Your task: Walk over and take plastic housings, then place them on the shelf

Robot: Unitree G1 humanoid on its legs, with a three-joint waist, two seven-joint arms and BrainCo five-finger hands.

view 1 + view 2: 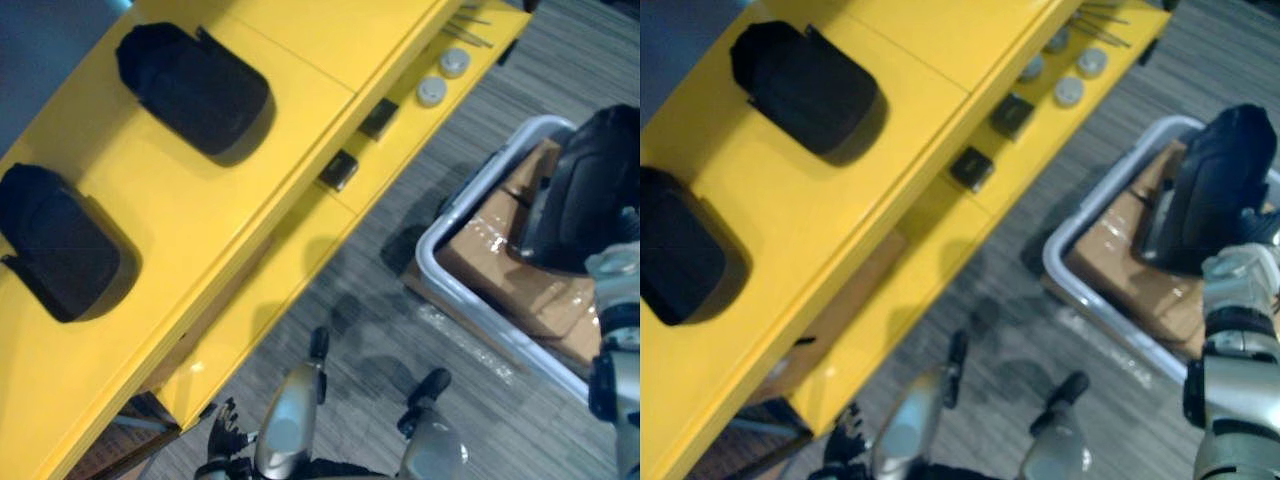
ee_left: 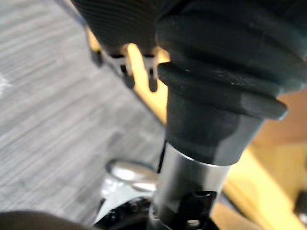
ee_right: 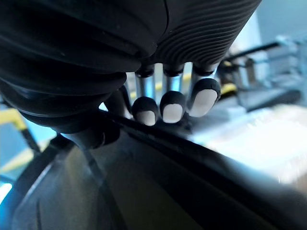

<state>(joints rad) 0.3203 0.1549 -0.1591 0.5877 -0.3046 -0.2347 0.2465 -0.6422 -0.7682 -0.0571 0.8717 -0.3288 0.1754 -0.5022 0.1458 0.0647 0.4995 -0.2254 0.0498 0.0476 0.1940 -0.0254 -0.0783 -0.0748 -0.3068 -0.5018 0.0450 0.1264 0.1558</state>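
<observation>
A black plastic housing (image 1: 585,190) is up in the air above a grey-rimmed bin (image 1: 440,275) at the right. My right hand (image 1: 1240,275) grips it from the side. In the right wrist view its fingers (image 3: 172,105) curl over the edge of that housing (image 3: 144,191). Two more black housings (image 1: 195,88) (image 1: 55,245) lie on the top board of the yellow shelf (image 1: 200,210) at the left. My left hand (image 1: 225,440) hangs low by the shelf's near corner, with its fingers (image 2: 152,79) relaxed and holding nothing.
The bin holds a brown cardboard box (image 1: 500,260). The shelf's lower board carries two small black blocks (image 1: 338,170) and round silver caps (image 1: 432,92). Grey striped floor (image 1: 380,330) lies between the shelf and the bin.
</observation>
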